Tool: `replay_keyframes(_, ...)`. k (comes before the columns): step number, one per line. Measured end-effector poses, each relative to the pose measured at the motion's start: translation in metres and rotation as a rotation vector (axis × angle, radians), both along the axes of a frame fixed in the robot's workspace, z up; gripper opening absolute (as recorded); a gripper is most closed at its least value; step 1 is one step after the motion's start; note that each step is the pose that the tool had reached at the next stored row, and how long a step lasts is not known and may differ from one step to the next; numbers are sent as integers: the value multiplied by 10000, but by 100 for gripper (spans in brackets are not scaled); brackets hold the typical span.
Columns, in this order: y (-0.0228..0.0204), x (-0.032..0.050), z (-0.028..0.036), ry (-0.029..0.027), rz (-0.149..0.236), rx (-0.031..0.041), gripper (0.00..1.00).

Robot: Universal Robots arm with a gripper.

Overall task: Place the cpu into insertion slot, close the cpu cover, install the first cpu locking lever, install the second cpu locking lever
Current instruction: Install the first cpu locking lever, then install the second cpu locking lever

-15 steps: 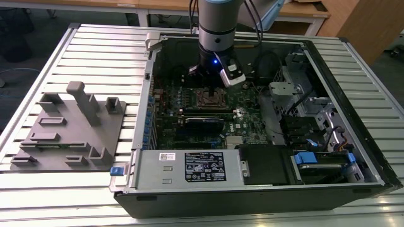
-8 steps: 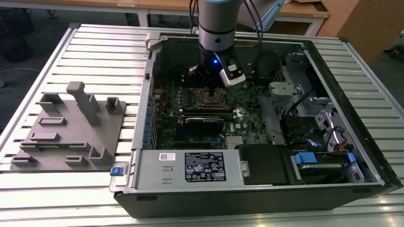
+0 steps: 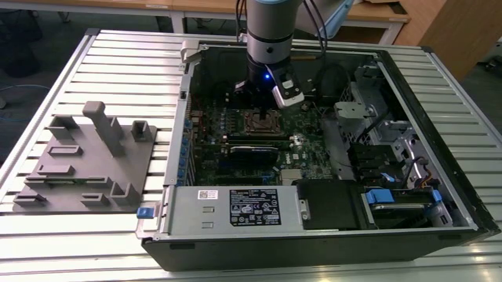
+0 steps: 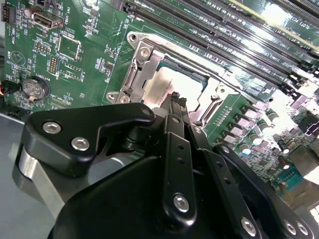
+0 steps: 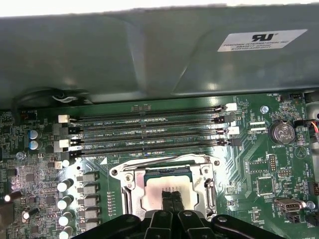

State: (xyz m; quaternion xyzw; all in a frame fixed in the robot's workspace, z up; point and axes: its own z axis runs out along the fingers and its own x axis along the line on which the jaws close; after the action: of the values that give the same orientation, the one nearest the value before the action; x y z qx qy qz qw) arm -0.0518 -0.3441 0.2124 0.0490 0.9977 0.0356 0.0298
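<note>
Inside the open computer case [image 3: 439, 200] on the slatted counter [image 3: 117, 53], in the exterior view, the arm reaches down over the green motherboard [image 3: 235, 132]. The insertion slot [image 3: 261, 122] lies just at 6 o'clock from the fingers [image 3: 263, 106].

In the second wrist view, the fingers [image 4: 175, 105] are pressed together, their tips over the cpu [image 4: 172, 85]. The cpu sits in the insertion slot [image 4: 133, 74].

In the first wrist view, the fingers [image 5: 171, 199] are again pressed together above the cpu [image 5: 167, 185], which lies within the silver rim of the insertion slot [image 5: 124, 191]. Long memory slots [image 5: 149, 130] run at 12 o'clock from it.
</note>
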Motion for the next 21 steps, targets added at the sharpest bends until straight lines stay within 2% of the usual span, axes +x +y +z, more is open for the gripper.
replay_keyframes(21, -1, -1, 20, 2, -35, -7, 11)
